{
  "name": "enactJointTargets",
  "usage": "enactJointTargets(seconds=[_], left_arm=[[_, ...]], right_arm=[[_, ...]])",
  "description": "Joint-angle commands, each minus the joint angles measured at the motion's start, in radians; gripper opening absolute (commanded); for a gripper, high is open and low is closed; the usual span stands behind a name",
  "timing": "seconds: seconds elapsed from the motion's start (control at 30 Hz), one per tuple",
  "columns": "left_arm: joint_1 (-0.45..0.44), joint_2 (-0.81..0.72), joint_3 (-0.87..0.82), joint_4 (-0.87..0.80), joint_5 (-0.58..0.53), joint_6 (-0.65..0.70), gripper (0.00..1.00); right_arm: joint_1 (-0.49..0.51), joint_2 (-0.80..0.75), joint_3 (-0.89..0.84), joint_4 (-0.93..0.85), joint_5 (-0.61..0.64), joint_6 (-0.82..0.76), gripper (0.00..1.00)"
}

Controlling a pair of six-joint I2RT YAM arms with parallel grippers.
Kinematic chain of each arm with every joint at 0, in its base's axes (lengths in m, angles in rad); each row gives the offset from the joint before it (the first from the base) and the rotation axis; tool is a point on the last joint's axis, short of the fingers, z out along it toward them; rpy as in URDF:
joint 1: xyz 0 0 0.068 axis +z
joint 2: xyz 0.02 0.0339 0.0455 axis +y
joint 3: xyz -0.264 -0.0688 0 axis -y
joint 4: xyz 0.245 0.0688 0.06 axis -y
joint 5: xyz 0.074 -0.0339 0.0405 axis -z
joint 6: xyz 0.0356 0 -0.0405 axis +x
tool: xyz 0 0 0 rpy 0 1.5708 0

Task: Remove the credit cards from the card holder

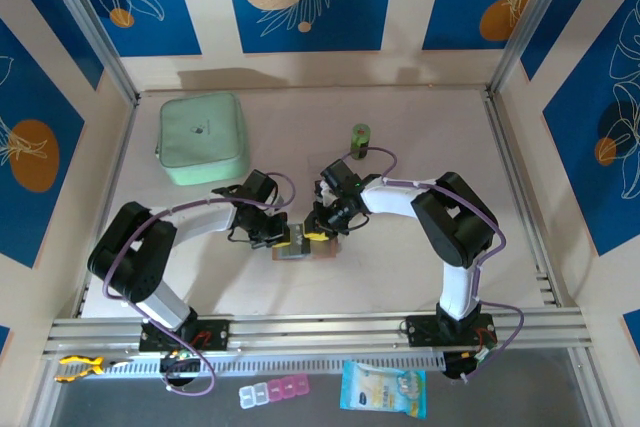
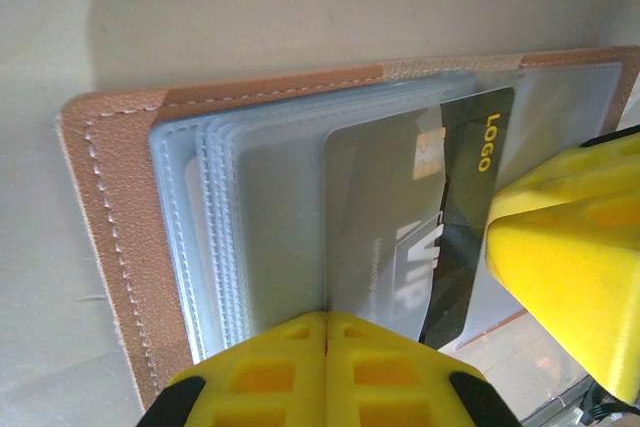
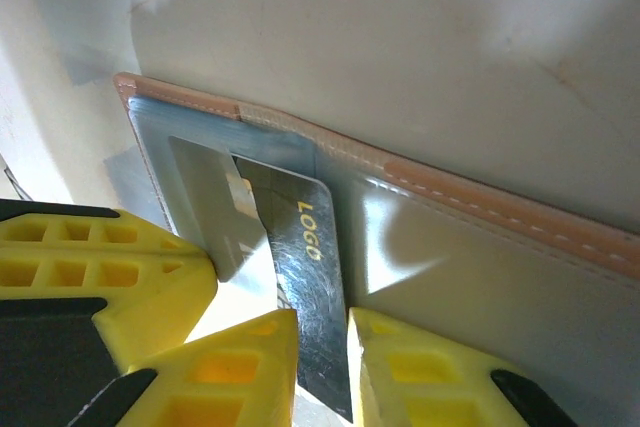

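From above, the two arms meet at mid-surface point(image 1: 420, 277), where the left claw point(image 1: 275, 237) and right claw point(image 1: 322, 225) crowd over the opened card holder point(image 1: 296, 251). Bare room lies on every side of it, with a mint-green zip case point(image 1: 202, 137) well apart at the far left and a small green cylinder point(image 1: 360, 135) near the far edge. In the left wrist view, the card holder point(image 2: 110, 197) lies flat, its stitched tan border framing stacked clear sleeves. A dark credit card point(image 2: 400, 237) marked "LOGO" juts askew past the sleeve edge. The left claw point(image 2: 326, 332) is pressed together over the sleeves' near edge, and a right claw finger point(image 2: 560, 237) sits just beside the card's corner. In the right wrist view, the right claw point(image 3: 322, 322) is part open around the credit card's near end. The card holder's point(image 3: 480, 202) tan rim runs behind, and the left claw's fingers point(image 3: 100, 277) sit close on the left.
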Motion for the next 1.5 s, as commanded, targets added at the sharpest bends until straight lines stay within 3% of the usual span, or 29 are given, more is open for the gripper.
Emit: enactJointTargets(seconds=[0.0, 0.83, 1.47], left_arm=[[-0.004, 0.022, -0.005, -0.031, -0.021, 0.016, 0.00], [-0.004, 0.030, -0.003, -0.028, -0.021, 0.015, 0.00], [-0.003, 0.016, -0.004, -0.031, -0.024, 0.014, 0.00]], right_arm=[[0.001, 0.009, -0.011, -0.042, 0.006, 0.011, 0.23], [0.017, -0.006, -0.020, 0.012, -0.092, 0.019, 0.18], [-0.016, -0.104, -0.051, -0.085, -0.006, -0.047, 0.08]])
